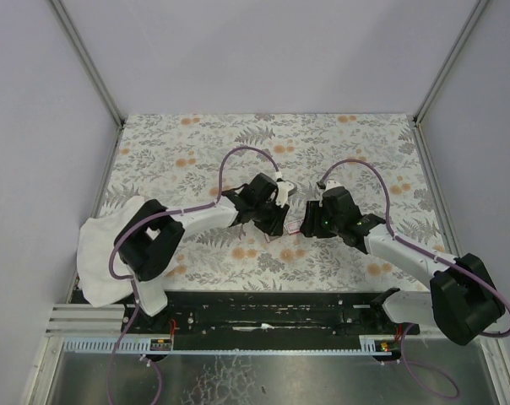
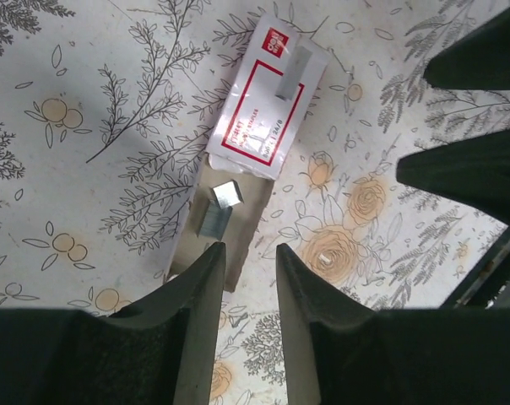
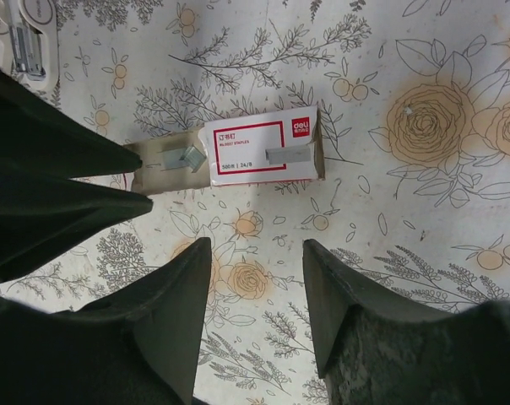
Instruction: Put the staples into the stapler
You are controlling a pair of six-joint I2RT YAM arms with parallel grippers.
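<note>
A small flat staple box (image 3: pixel 259 152), white-labelled with a red border, is seen lying on a floral-patterned table (image 1: pixel 339 143) midway between the two arms. Its tan inner tray (image 2: pixel 242 232) is drawn partly out, and the staples (image 2: pixel 219 209) are seen as short silvery strips lying loose and slightly askew in the exposed part. The left gripper (image 2: pixel 247 253) is set at the open end of the tray, its fingers narrowed to about the tray's width; whether the tray is actually being pinched cannot be told. The right gripper (image 3: pixel 257 245) is held above the table just beside the box, its fingers spread and nothing between them. The stapler (image 3: pixel 23 42) is glimpsed only in part, well apart from the box. The step in hand is judged to be reaching with the left gripper to pick a strip out of the tray. It would be done best if the tray were kept flat, the left fingers were lowered across the narrow width of a single strip, and only light pressure were applied, since such strips are probably easily broken or flicked away.
</note>
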